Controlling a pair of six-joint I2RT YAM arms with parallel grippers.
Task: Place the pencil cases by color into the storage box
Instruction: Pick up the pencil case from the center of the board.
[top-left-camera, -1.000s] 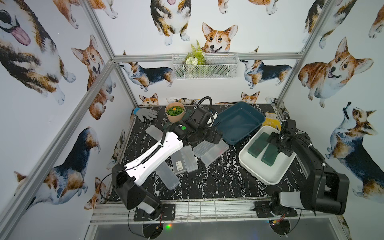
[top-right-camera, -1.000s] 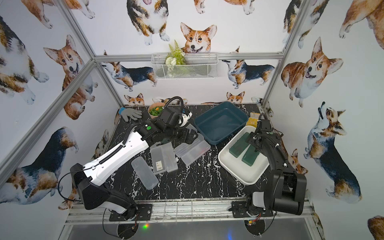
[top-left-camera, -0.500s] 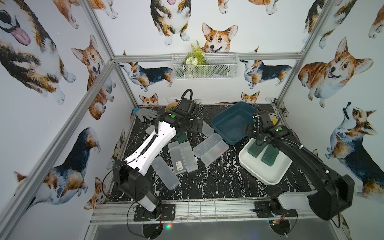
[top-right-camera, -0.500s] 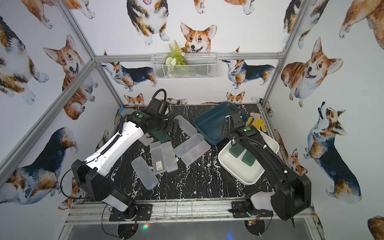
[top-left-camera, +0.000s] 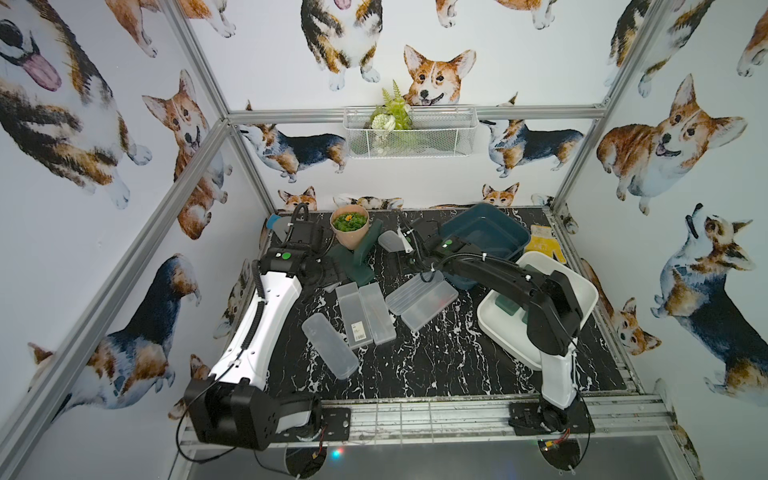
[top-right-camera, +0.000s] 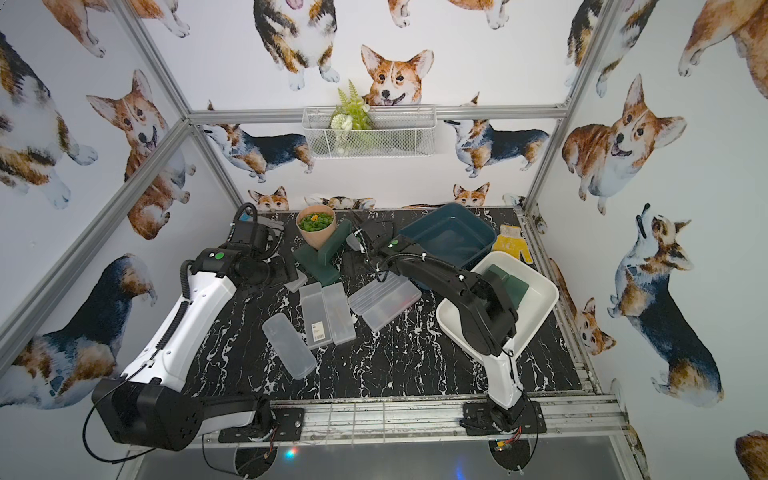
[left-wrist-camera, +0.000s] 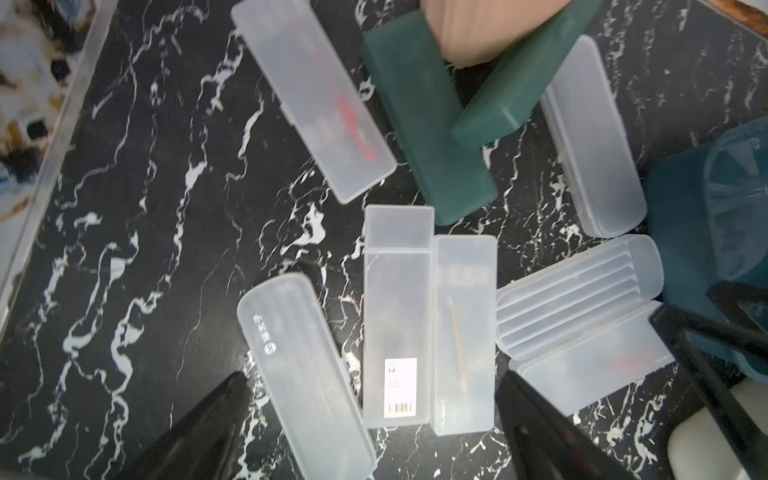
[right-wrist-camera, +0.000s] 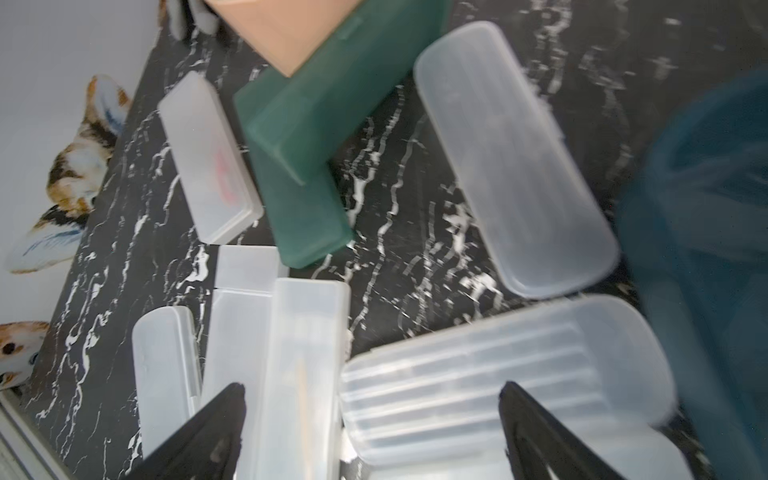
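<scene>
Several frosted pencil cases (top-left-camera: 353, 313) lie on the black marble table (top-left-camera: 436, 365), and one more (top-left-camera: 390, 241) is at the back. Two dark green pencil cases (top-left-camera: 353, 266) cross each other beside the peach pot (top-left-camera: 349, 226). More green cases (top-left-camera: 509, 305) lie in the white storage box (top-left-camera: 582, 291). My left gripper (left-wrist-camera: 374, 378) hangs open above the frosted cases (left-wrist-camera: 395, 332), holding nothing. My right gripper (right-wrist-camera: 372, 386) is open and empty too, over a ribbed frosted case (right-wrist-camera: 498, 374). In both top views it hovers mid-table (top-right-camera: 361, 259).
A dark blue bin (top-left-camera: 482, 237) stands at the back right, next to the white box. A yellow glove (top-left-camera: 544, 247) lies by the right wall. A grey glove (top-left-camera: 278, 222) shows partly behind the left arm. A wire basket (top-left-camera: 409, 133) hangs on the back wall.
My left arm swung from over the middle back toward the left rear. My right arm left the white box and reached across to the middle of the table. Both grippers stayed open.
</scene>
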